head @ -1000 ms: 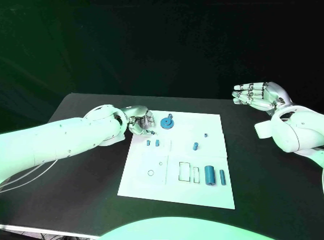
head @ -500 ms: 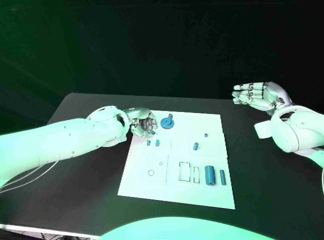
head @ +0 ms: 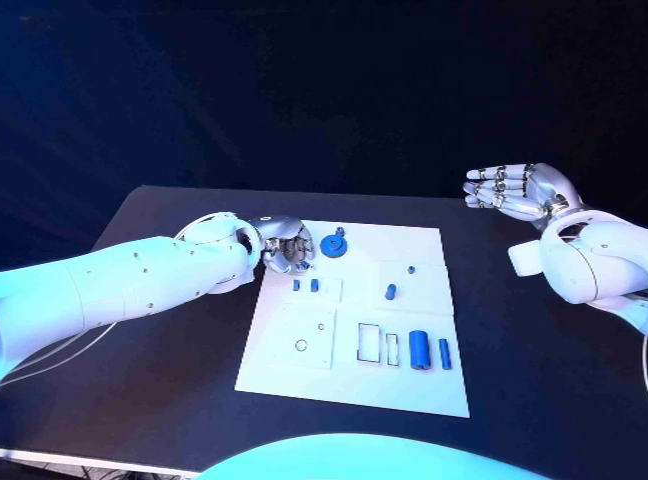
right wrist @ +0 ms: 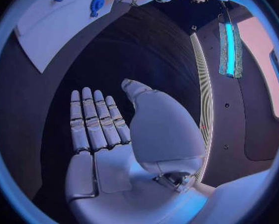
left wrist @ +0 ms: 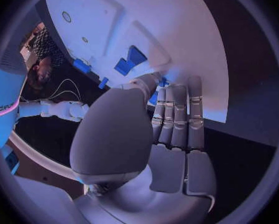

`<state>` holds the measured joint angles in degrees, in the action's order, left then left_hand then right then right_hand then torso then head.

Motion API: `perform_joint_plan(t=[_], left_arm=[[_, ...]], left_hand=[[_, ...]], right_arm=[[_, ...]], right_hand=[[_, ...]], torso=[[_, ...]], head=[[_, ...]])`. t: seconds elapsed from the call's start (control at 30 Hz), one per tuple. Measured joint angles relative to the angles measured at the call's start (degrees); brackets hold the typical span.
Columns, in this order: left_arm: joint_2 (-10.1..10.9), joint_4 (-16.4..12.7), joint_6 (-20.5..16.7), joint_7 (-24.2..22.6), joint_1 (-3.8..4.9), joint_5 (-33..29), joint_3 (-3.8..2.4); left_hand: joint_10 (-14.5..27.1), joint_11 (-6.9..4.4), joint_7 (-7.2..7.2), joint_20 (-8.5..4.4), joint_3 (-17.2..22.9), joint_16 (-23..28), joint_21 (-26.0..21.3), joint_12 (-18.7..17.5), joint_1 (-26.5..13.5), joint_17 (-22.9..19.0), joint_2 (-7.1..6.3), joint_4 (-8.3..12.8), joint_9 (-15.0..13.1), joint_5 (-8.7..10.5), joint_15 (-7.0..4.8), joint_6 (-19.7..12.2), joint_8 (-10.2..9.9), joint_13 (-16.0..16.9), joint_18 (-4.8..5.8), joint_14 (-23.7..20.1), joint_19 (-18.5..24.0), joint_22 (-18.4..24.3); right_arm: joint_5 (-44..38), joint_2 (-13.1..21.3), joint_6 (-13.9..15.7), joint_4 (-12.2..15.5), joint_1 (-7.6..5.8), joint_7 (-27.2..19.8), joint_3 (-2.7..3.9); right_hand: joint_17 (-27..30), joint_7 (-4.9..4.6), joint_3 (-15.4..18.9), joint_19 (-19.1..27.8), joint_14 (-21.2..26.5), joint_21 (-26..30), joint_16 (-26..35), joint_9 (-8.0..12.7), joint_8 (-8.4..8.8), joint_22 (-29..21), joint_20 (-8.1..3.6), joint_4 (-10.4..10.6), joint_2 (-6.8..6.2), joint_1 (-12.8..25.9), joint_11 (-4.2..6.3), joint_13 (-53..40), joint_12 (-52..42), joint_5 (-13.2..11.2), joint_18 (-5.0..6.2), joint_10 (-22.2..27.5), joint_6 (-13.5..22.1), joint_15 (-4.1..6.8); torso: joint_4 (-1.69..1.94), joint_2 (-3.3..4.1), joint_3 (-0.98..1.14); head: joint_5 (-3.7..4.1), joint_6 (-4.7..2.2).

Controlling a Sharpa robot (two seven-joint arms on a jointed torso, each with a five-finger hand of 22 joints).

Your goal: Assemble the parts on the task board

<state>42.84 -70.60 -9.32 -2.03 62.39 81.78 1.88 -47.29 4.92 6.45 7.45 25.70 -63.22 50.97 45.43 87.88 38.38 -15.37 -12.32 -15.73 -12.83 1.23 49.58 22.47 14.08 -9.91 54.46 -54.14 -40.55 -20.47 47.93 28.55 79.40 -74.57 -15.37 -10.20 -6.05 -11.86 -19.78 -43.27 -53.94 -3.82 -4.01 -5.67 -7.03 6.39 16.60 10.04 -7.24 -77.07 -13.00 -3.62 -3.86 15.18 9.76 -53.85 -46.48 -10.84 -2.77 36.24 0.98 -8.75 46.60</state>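
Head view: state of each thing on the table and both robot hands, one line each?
task board: flat on the table, parts spread over it.
round blue part: on the board's far edge, untouched, beside the left robot hand.
two blue cylinders: lying side by side near the board's right edge.
left robot hand: at the board's far-left corner, holding nothing visible.
right robot hand: raised off the board, fingers apart, empty.

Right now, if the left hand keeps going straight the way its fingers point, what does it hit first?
Probably the round blue part at the far left of the task board. The left hand sits just beside it, fingers aimed that way, though depth is hard to judge.
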Motion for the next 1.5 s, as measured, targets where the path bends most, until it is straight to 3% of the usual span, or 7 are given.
perform_joint_plan(t=[0.57, 1.5], left_arm=[[0.0, 0.2, 0.4, 1.1, 0.05, 1.5, -0.09], [-0.8, 1.1, 0.5, 1.2, 0.17, 1.8, -0.02]], left_hand=[[2.1, 0.37, -0.33, 0.00, 0.0, -1.0, 0.5, 0.7, 0.0, 0.4, 0.00, 0.0, 0.2, 0.20, 0.03, 0.8, 0.0, 0.7, 0.00, -0.4, 0.0, -0.5], [-0.1, -1.14, -0.47, -0.41, 0.6, -3.1, 1.7, 5.1, 0.4, 1.0, 0.45, 0.0, 0.0, 0.19, -0.11, 5.0, 0.8, 3.2, 0.02, -0.7, 0.0, -1.6]], right_arm=[[0.0, 0.0, 0.0, 0.0, 0.03, 0.0, 0.00], [0.0, 0.1, 0.0, 0.0, 0.06, 0.0, 0.00]], right_hand=[[0.0, 0.00, 0.0, 0.0, 0.0, 0.0, 0.0, 0.0, 0.00, 0.0, 0.00, 0.0, 0.00, 0.0, 0.00, 0.0, 0.0, 0.0, 0.00, 0.0, 0.0, 0.00], [0.0, 0.00, 0.0, 0.0, 0.0, 0.0, 0.0, 0.0, 0.00, 0.0, 0.00, 0.0, 0.00, 0.0, 0.00, 0.0, 0.0, 0.0, 0.00, 0.0, 0.0, 0.00]], torso=[[0.04, -0.01, -0.04], [0.01, -0.01, 0.00]], head=[[0.16, 0.07], [0.07, 0.14]])
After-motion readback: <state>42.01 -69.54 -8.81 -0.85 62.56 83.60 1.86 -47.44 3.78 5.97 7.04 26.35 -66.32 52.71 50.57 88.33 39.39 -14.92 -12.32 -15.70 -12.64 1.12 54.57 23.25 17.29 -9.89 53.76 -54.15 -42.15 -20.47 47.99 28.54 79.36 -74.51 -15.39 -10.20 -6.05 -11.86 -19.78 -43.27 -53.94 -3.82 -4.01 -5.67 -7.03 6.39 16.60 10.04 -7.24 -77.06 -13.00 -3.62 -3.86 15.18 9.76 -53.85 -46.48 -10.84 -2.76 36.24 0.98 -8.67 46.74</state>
